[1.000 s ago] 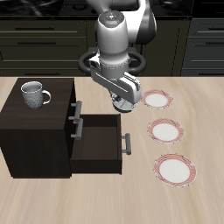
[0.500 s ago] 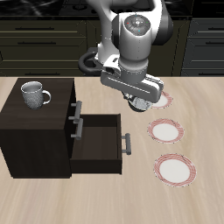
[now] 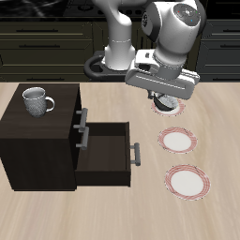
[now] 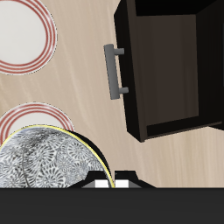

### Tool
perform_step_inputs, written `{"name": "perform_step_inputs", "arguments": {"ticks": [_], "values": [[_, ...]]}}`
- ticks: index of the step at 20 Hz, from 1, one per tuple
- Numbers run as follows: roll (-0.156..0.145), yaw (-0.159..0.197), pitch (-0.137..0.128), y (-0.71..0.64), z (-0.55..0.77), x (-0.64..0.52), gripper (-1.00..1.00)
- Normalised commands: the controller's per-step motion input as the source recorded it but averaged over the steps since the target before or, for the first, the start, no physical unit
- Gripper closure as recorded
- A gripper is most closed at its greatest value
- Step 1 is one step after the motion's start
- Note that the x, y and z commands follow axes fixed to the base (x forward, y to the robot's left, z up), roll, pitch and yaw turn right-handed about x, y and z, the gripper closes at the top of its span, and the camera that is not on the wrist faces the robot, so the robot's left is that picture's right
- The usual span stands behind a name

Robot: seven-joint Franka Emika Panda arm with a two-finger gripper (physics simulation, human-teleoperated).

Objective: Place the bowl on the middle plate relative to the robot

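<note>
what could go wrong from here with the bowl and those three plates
1. The three plates are identical and in a row; the hand hangs over the farthest-back plate, so the bowl may be dropped there instead of on the middle plate.
2. In the wrist view the bowl is gripped only at its rim, so it might tilt or slip during travel.
3. Released off-centre, it may rest on the striped rim.

The tool (image 3: pixel 167 100) hangs above the worktop (image 3: pixel 112 211), holding the bowl (image 3: pixel 168 102) over the farthest plate (image 3: pixel 175 110); the middle plate (image 3: pixel 177 141) lies just forward of the tool.
</note>
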Motion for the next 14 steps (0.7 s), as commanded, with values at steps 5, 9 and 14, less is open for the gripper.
{"name": "perform_step_inputs", "arguments": {"ticks": [5, 9, 14], "values": [[-0.085, 0.234, -0.014, 0.32, -0.03, 0.14, 1.00], [-0.109, 0.105, 0.015, 0.15, -0.11, 0.27, 1.00], [0.014, 0.036, 0.032, 0.25, -0.15, 0.01, 1.00]]}}
